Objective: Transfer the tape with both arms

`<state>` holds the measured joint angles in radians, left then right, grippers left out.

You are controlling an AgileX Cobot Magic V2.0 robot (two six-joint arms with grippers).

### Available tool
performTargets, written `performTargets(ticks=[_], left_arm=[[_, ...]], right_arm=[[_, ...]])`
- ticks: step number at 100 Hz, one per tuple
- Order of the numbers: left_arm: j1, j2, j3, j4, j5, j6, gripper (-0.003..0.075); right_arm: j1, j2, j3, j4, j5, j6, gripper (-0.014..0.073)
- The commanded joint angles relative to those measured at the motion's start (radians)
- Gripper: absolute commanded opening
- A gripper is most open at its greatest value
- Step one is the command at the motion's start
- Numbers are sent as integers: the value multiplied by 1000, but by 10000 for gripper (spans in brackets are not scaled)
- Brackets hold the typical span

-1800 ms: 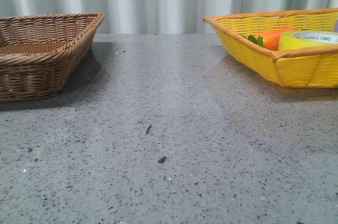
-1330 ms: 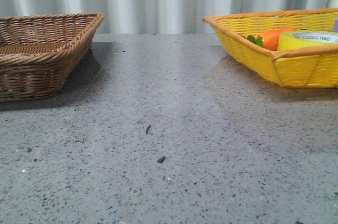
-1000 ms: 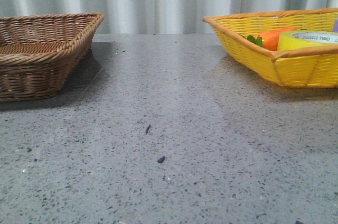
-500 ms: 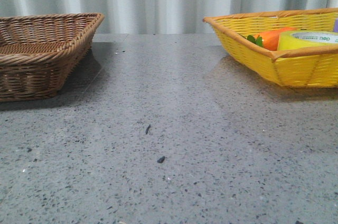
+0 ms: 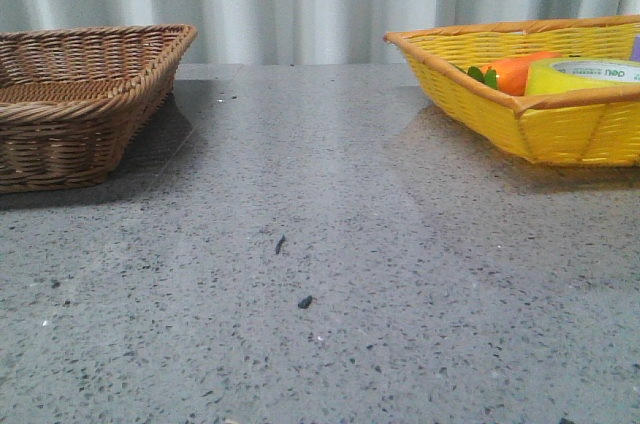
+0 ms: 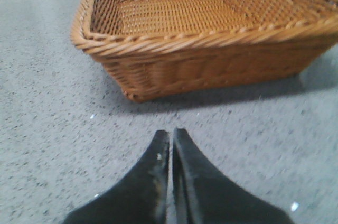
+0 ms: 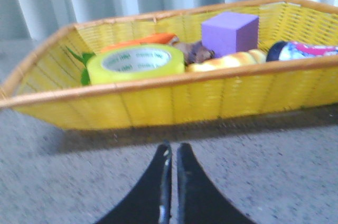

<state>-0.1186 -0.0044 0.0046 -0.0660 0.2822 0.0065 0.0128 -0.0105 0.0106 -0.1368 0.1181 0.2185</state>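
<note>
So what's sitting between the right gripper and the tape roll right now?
In the right wrist view, bare tabletop and the yellow basket's near wall separate the right gripper from the tape.

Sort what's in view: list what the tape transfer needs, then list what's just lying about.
Needed: tape, left gripper, right gripper, yellow basket, brown basket.

Lying about: toy carrot, purple block, the other items in the yellow basket.

- My left gripper (image 6: 170, 145): two matte black fingers, broad at the base, tapering to points, pale scuffs flecking their inner edges.
- My right gripper (image 7: 172, 156): same black tapered fingers, blurred.
</note>
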Motion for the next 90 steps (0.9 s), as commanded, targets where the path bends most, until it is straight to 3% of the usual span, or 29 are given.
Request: performTargets(ticks=[1, 7, 14, 72, 84, 90], left_arm=[[4, -27, 7, -152, -140, -21, -20], [4, -27, 7, -343, -173, -21, -20], [4, -27, 7, -406, -200, -21, -20], [4, -27, 7, -414, -252, -21, -20], [4, -27, 5, -516, -337, -21, -20], [3, -27, -11, -544, -352, -21, -20]], right_arm=[[-2, -19, 23, 86, -131, -5, -69], [-2, -19, 23, 160, -131, -5, -69], [-2, -19, 23, 180, -108, -5, -69], [-2, -19, 23, 201, -118, -5, -69], [-2, -19, 23, 318, -187, -5, -69], [-2, -19, 0, 460, -212, 22, -69]])
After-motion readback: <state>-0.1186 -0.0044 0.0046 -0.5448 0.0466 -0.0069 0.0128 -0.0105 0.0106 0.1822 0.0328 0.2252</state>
